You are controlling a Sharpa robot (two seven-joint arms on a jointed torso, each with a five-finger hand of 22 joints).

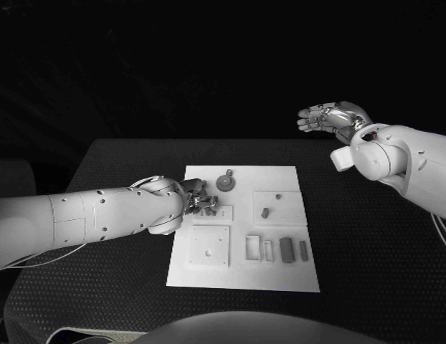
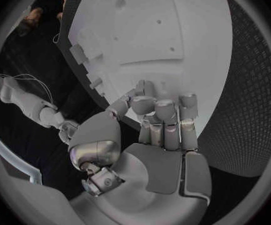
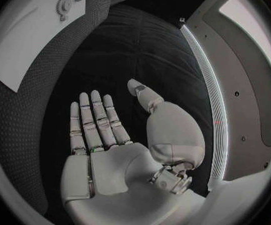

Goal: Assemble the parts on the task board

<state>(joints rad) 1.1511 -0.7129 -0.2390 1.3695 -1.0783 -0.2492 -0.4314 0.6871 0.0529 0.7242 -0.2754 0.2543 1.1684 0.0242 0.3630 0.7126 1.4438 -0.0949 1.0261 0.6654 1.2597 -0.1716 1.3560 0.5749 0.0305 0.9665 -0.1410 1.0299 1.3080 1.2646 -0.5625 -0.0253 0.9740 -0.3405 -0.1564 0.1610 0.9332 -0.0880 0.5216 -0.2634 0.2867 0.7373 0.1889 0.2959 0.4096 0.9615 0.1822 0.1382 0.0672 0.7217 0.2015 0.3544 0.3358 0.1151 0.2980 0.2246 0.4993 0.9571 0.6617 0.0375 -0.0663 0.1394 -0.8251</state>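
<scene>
One flat white rectangular task board [image 1: 285, 276] lay on one black textured counter [image 1: 388, 244]. At least four small grey parts [image 1: 287, 250] showed on it. Two silver many-fingered hands [image 1: 332, 118] were present.

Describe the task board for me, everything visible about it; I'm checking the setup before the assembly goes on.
The task board is a white, flat, rectangular plate that looks like matte plastic, lying flat in the middle of the black table. Its surface carries raised square blocks, shallow rectangular slots and small holes. Small grey parts sit on it: a round piece near the far edge, narrow bars near the right edge. The left hand is over its left edge with fingers curled down onto it. The right hand is open, raised beyond the table's far right corner.
</scene>
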